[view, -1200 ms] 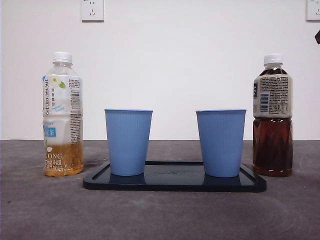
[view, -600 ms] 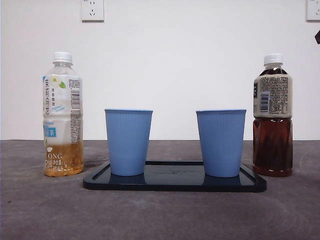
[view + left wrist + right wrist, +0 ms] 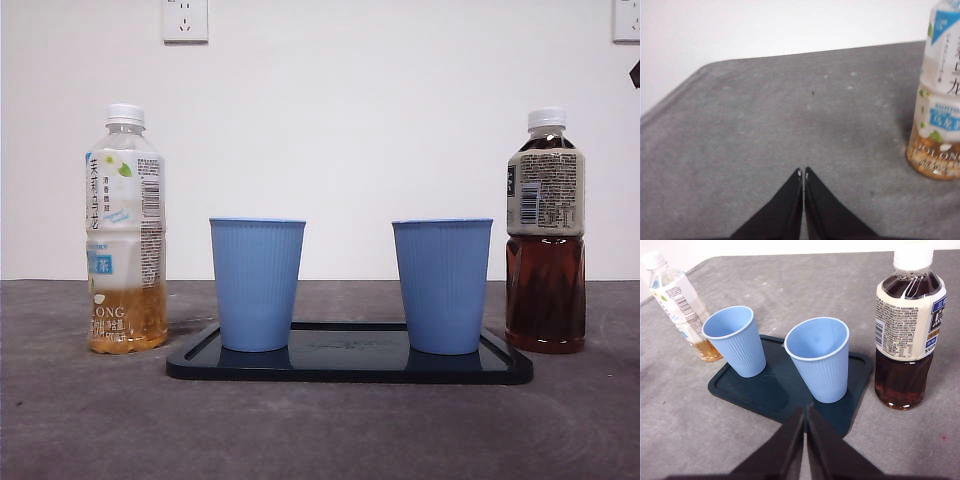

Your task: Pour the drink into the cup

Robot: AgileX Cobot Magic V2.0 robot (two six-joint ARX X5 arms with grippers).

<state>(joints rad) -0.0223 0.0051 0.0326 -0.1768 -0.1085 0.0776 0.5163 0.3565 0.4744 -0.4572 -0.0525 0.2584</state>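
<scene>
Two blue ribbed cups stand upright on a dark tray (image 3: 350, 368): the left cup (image 3: 257, 284) and the right cup (image 3: 442, 286), both empty in the right wrist view (image 3: 736, 340) (image 3: 818, 357). A dark tea bottle (image 3: 545, 232) with a white cap stands right of the tray. A pale oolong bottle (image 3: 125, 232), about a quarter full, stands to the left. My right gripper (image 3: 805, 411) is shut, hovering short of the tray with the dark bottle (image 3: 907, 325) beside it. My left gripper (image 3: 803, 173) is shut over bare table, the pale bottle (image 3: 940, 95) off to one side.
A grey mat (image 3: 320, 430) covers the table against a white wall with power sockets (image 3: 185, 20). The mat's rounded corner and edge (image 3: 695, 75) show in the left wrist view. A black arm tip (image 3: 635, 72) shows at the upper right edge of the front view.
</scene>
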